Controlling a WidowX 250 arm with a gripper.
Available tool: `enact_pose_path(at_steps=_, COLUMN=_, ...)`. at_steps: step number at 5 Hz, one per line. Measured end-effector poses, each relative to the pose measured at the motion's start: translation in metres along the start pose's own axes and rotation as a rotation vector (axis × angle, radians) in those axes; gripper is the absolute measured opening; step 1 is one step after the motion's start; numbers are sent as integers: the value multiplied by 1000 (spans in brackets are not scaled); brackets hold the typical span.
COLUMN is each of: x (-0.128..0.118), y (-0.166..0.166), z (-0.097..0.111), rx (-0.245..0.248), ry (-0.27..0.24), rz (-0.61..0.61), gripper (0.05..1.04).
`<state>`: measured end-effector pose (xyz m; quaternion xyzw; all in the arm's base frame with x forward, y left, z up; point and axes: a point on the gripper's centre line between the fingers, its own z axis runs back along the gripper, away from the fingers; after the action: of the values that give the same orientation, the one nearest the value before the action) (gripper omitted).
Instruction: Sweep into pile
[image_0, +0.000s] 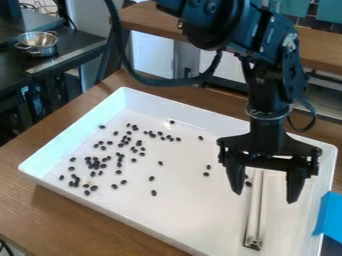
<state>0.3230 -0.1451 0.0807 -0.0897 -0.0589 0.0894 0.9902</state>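
Progress: low; the beans lie scattered, mainly in the left half of the tray, with one pile yet to be formed. The tool lies at right, long axis near-to-far, dark-tipped end near. Gripper: open above it.

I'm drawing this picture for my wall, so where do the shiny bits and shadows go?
In the camera view, a bright streak gleams on the far inside wall of the white rectangular tray; also there, the silver metal bowl has light glints, and a soft shadow darkens the brown wooden table beside the tray's near edge.
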Motion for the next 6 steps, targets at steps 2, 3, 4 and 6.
enact_pose_path(at_steps=2, x=5, y=4, z=-25, rx=38, ry=21, rz=38, gripper=1000)
enact_pose_path(at_steps=3, x=16, y=6, z=-36, rx=77, ry=4, rz=67, gripper=1000)
enact_pose_path(at_steps=4, x=20, y=8, z=-38, rx=87, ry=-19, rz=72, gripper=1000)
enact_pose_path(at_steps=6, x=20, y=14, z=-56, rx=116, ry=-18, rz=90, gripper=659)
